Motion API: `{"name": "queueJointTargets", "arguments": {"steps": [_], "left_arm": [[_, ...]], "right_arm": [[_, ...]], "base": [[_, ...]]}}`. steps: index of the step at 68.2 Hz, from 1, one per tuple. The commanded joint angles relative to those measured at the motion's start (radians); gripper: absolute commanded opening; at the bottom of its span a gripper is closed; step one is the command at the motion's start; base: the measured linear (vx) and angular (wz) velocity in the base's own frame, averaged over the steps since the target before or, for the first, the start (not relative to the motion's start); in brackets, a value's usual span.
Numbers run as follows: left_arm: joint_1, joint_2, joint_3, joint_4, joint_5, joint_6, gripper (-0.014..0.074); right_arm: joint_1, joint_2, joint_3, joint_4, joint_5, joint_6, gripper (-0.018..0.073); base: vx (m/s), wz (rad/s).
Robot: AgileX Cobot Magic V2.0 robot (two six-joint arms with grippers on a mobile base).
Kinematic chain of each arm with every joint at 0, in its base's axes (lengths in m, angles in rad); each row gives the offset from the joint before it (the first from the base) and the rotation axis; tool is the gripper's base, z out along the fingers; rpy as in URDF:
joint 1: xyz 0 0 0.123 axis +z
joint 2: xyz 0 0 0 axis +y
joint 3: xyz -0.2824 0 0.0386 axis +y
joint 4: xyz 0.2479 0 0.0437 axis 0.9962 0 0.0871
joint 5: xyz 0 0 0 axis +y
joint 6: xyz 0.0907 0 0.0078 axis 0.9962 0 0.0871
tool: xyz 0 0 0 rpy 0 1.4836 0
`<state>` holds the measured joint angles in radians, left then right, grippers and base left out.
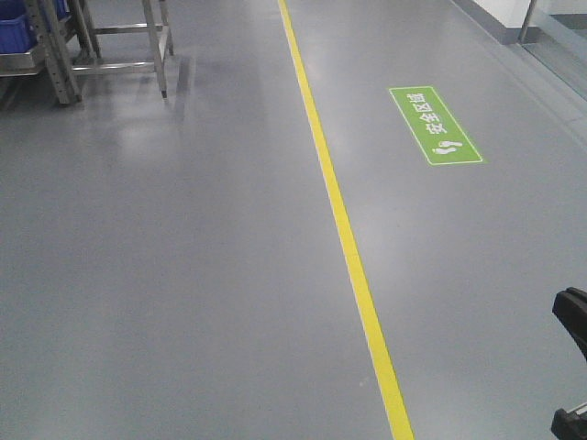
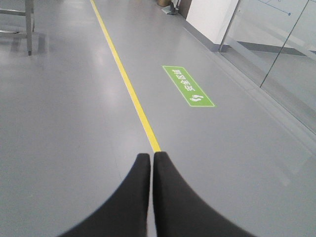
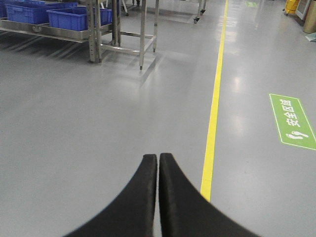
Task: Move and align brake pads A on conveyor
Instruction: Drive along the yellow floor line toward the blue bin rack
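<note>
On bare grey floor (image 1: 183, 275), brake pads A & conveyor out of every view, L gripper (image 2: 151, 158) & R gripper (image 3: 158, 158) both pinched closed on nothing, so prob. best keep both tucked, drive slow til conveyor shows.

Neither the brake pads A nor the conveyor appears in any of the camera views.

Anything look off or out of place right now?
Nothing spilled or damaged. The floor, yellow line and green sign look intact. The one oddity: no conveyor or pads show in any view, and the left pincer and right pincer are shut on nothing, over floor.
</note>
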<state>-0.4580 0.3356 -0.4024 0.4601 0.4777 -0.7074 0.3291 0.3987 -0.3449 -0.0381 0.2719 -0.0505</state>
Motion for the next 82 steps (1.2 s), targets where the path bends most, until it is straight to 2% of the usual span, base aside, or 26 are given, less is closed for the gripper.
{"name": "queueJointTargets", "arguments": {"steps": [1, 82], "left_arm": [[-0.003, 0.007, -0.024, 0.014, -0.06, -0.007, -0.0006], [-0.003, 0.007, -0.024, 0.014, -0.06, -0.007, -0.0006]], "right_arm": [[-0.001, 0.005, -0.026, -0.013, -0.076, -0.008, -0.0006], [-0.001, 0.005, -0.026, -0.013, -0.076, -0.008, -0.0006]], "base": [[0.43, -0.13], [0.51, -0.01]]}}
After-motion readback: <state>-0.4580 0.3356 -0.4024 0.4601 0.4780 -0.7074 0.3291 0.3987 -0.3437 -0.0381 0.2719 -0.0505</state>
